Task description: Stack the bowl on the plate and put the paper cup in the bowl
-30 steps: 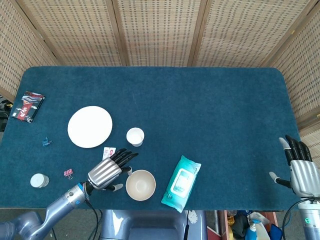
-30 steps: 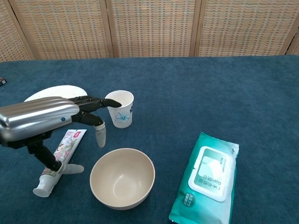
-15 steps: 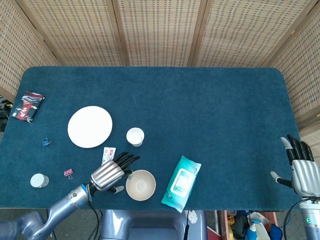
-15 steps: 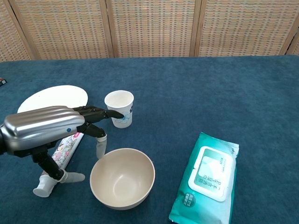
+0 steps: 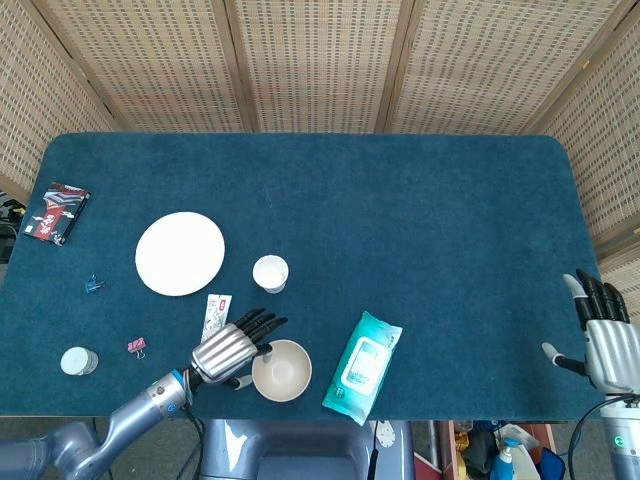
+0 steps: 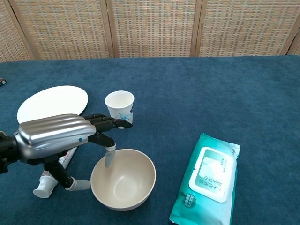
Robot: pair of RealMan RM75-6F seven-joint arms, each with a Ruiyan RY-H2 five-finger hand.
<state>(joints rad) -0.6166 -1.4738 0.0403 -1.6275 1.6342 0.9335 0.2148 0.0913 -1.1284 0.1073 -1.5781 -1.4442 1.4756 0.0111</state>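
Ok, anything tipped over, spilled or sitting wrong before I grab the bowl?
Nothing stands out. The bowl and paper cup both stand upright and look empty, and the plate lies flat and bare. The left hand is at the bowl's rim, with a fingertip over its edge.

The left hand moves rightward in the chest view, from beside the tube toward the bowl. One fingertip now reaches over the bowl's far-left rim, and the thumb lies just beside its left wall.
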